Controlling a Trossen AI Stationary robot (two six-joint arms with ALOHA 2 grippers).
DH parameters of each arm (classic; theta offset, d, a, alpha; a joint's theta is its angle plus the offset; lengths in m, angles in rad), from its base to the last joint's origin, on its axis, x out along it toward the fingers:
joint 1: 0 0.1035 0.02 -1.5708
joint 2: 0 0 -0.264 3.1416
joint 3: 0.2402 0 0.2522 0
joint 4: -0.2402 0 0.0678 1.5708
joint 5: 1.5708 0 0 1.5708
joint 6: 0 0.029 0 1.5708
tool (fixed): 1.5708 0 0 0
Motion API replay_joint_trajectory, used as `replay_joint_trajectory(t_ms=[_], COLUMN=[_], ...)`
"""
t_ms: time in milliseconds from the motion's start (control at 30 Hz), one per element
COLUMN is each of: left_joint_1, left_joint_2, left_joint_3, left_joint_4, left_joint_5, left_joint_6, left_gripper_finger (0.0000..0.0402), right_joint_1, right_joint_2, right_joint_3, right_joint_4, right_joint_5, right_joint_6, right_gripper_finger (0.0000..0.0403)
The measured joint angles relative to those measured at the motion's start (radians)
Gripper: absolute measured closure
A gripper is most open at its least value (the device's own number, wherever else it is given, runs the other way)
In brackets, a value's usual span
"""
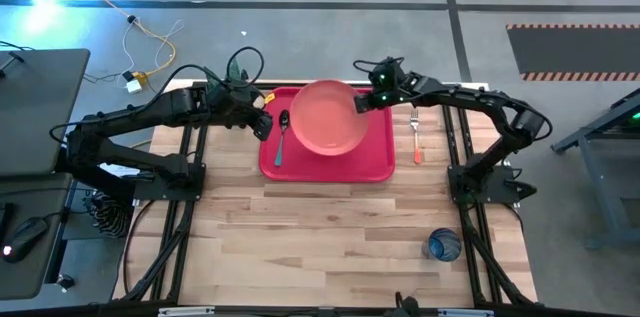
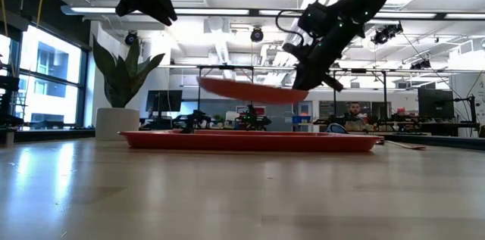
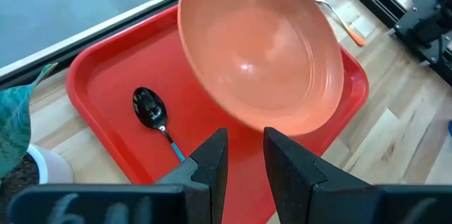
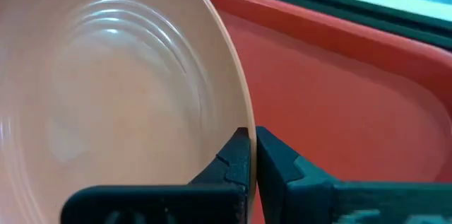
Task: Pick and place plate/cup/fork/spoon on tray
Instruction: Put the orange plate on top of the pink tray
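**A:** Cup [image 1: 443, 246] sits lowest in the high view, lower right of the frame, on bare table [image 1: 320, 237], well apart from everything else.

**B:** Plate?

**A:** Plate [image 1: 329, 116] is airborne. Right gripper [image 1: 362, 103] is clamped on its rim at the plate's right edge. Right wrist view shows the two fingers [image 4: 236, 155] pinched on the rim, one on each side. Low view: plate [image 2: 250, 90] hangs clear above the tray [image 2: 250, 141], tilted, left side a bit higher, no contact.

**B:** Over the tray or off it?

**A:** Over it, upper centre of the high view, spanning the tray's [image 1: 300, 167] middle and right part, overlapping the tray's top edge.

**B:** Spoon, fork?

**A:** Spoon [image 1: 281, 136] lies on the tray's left strip, bowl toward the top of the frame, just beside the plate. Fork [image 1: 415, 137] is off the tray, on the table just right of it, orange handle pointing down-frame.

**B:** Left arm?

**A:** Left gripper [image 1: 262, 122] hovers at the tray's upper-left edge, holding nothing. Left wrist view shows its fingers [image 3: 212, 157] slightly apart, spoon [image 3: 150, 109] and plate [image 3: 261, 61] ahead of them.
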Motion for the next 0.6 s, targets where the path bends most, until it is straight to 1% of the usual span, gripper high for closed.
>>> replay_joint_trajectory(t_ms=[233,600], left_joint_1=[0.000,0.000], left_joint_2=[0.000,0.000], left_joint_3=[0.000,0.000], left_joint_4=[0.001,0.002], left_joint_5=[-0.004,-0.004], left_joint_6=[-0.003,-0.003], left_gripper_finger=[0.0319,0.0319], right_joint_1=[0.027,0.056], right_joint_2=[0.070,0.138], right_joint_3=[0.000,0.000], right_joint_4=[0.008,0.007], right_joint_5=[0.009,0.016], right_joint_6=[0.021,0.052], right_gripper_finger=[0.0403,0.0403])
